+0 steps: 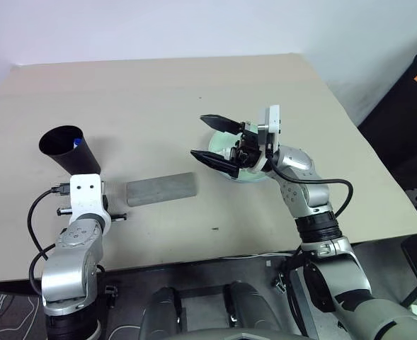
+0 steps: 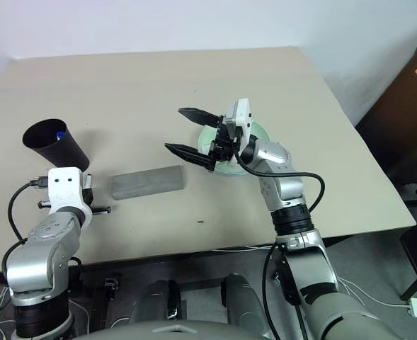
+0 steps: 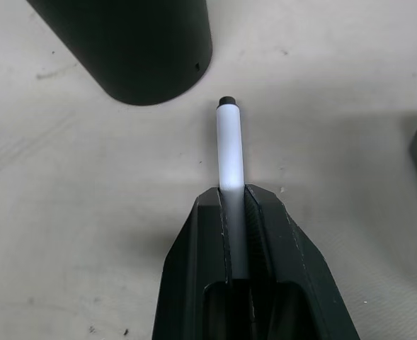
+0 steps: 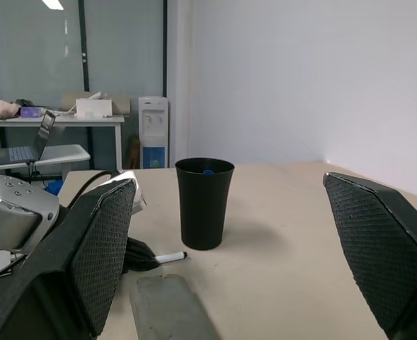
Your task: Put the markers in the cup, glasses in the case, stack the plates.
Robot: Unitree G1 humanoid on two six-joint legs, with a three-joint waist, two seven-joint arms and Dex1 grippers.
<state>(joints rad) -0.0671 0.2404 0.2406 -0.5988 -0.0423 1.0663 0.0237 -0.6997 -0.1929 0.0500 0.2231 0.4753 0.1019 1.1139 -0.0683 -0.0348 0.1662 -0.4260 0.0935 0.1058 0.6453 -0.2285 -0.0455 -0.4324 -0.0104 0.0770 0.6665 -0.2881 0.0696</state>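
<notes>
Nearest the head camera, the left gripper (image 3: 238, 205) sits low over the beige tabletop (image 1: 166, 92), black fingers (image 3: 201, 241) clamped on the thin white marker with the black cap (image 3: 229, 149) — its capped end sticks out past the fingertips, just short of the cup's base. That tall black tapered plastic cup (image 1: 70, 150) stands upright just beyond the gripper, a blue marker cap (image 1: 76, 142) showing inside its rim. Just to the gripper's right lies the flat grey fabric-covered case (image 1: 161, 189), closed, flat on the table. Well to the right, the right gripper (image 1: 218, 142) hangs above the table with its jaws wide apart, holding nothing — pointed toward the cup. Directly under and behind it, a pale mint-green round plate (image 2: 259, 132) rests on the table, mostly hidden by the wrist.
</notes>
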